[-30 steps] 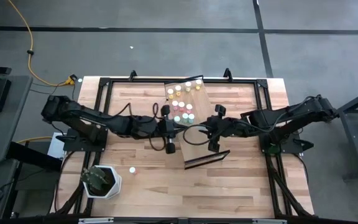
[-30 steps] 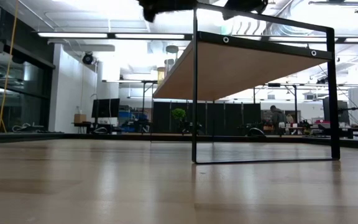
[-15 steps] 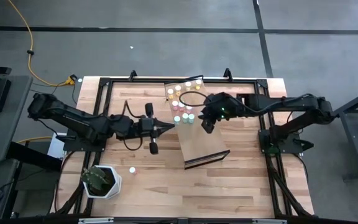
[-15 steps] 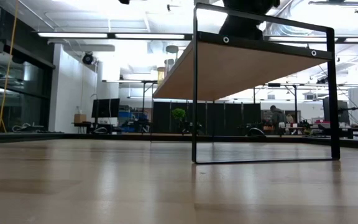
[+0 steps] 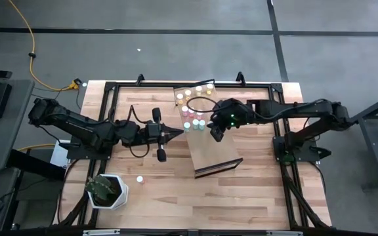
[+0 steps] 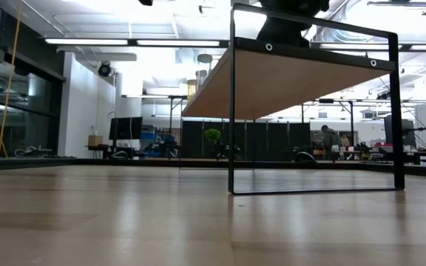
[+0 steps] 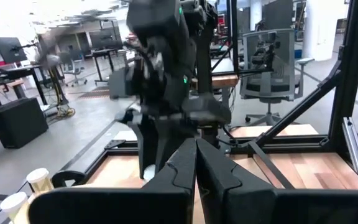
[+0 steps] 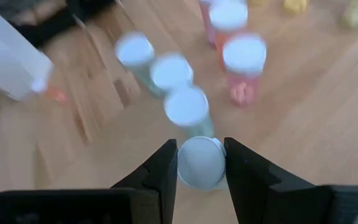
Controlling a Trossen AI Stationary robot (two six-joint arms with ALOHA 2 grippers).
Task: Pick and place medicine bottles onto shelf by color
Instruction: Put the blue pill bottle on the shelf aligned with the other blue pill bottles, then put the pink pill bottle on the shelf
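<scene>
**Placing a teal bottle in its row**

Your right gripper [image 8: 199, 163] hangs over the shelf [image 5: 215, 152], clamped on a white-capped teal bottle [image 8: 199, 160] – three teal mates [image 8: 169, 74] line up just ahead, pink ones [image 8: 241, 59] beside them. Lower it next, then release. The left gripper [image 7: 196, 163] waits clenched, empty – off the shelf's edge.

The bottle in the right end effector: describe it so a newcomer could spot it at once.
Find the tilted wooden shelf mid-table, then the right end effector above its upper half. Between its fingers sits a white-capped bottle, at the near end of a row of teal bottles. It alone is gripped; the pink bottles stand apart.
</scene>
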